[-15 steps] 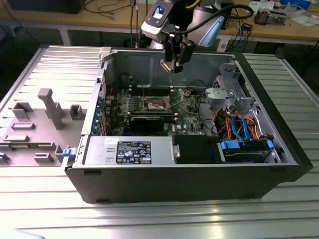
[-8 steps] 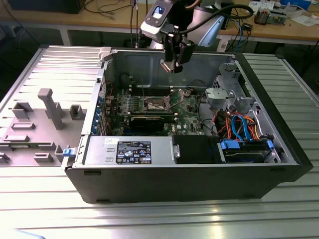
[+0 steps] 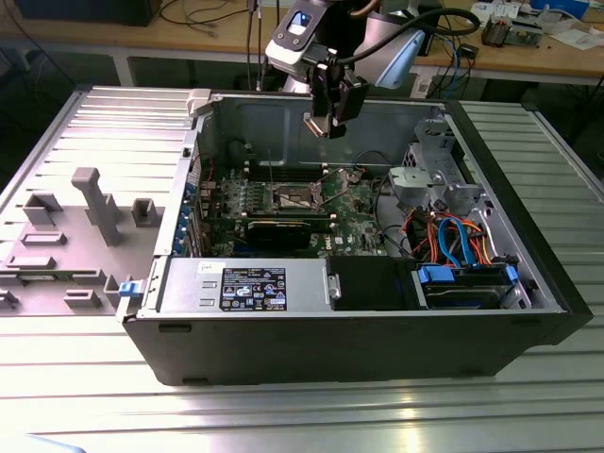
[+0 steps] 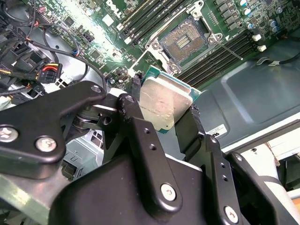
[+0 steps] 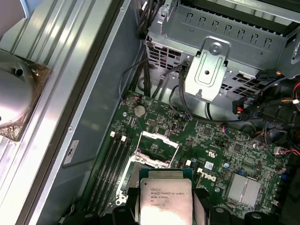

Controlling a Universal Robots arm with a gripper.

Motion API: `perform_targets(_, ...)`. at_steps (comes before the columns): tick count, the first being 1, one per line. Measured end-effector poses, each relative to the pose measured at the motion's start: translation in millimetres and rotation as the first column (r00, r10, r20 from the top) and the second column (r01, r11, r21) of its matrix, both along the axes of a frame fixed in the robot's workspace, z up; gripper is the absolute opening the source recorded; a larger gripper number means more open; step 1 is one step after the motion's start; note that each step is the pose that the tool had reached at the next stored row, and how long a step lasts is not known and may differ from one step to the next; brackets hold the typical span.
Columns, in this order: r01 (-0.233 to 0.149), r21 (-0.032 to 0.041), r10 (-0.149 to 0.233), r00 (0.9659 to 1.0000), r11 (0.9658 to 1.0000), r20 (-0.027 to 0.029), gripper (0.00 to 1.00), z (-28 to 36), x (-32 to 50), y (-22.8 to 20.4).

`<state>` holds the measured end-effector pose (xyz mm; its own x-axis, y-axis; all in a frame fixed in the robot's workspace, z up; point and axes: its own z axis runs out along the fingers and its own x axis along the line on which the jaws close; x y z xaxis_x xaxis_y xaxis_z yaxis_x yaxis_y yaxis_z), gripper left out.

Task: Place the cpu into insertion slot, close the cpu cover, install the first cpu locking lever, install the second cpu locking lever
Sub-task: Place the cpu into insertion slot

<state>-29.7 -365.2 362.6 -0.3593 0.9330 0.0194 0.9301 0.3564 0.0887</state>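
So the ribbed metal table point(image 3: 283, 415) has a big black computer case point(image 3: 330, 349) lying on its side with the side off, and you can see straight into it. A grey tray with raised holders is lying flat next to it, on the exterior view's left.

The arm point(image 3: 387, 47) reaches in from the far side and hangs over the open case. Down on the case floor is the green motherboard point(image 3: 363, 212), with the long memory slots point(image 4: 150, 14) running on both sides of the socket area.

The end effector point(image 3: 326, 127) is up in the air above the board, not touching anything in the case. Both wrist views show its black fingers point(image 4: 136, 93) clenched on opposite edges of the cpu point(image 4: 161, 105), so it's definitely grasping the chip. The dull silver top faces the cameras, and the green edge peeks out around it.

The insertion slot point(image 4: 183, 41) is sitting uncovered on the board, dark centre with the contacts showing and silver rim around it. The cpu is well apart from it, held above and a bit off to one side. A thin metal lever point(image 4: 230, 50) sticks out beside the slot.
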Motion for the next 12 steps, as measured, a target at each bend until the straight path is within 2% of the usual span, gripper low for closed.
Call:
perform_targets(2,0.002,0.0001,-0.002,1.0,1.0,0.0,0.54,0.0,0.0,0.0)
perform_targets(8,0.04,0.0001,-0.04,0.9992,0.9992,0.0,0.54,0.0,0.0,0.0)
perform_targets(12,0.077,0.0001,-0.077,0.997,0.997,0.0,0.54,-0.1,0.0,0.0)
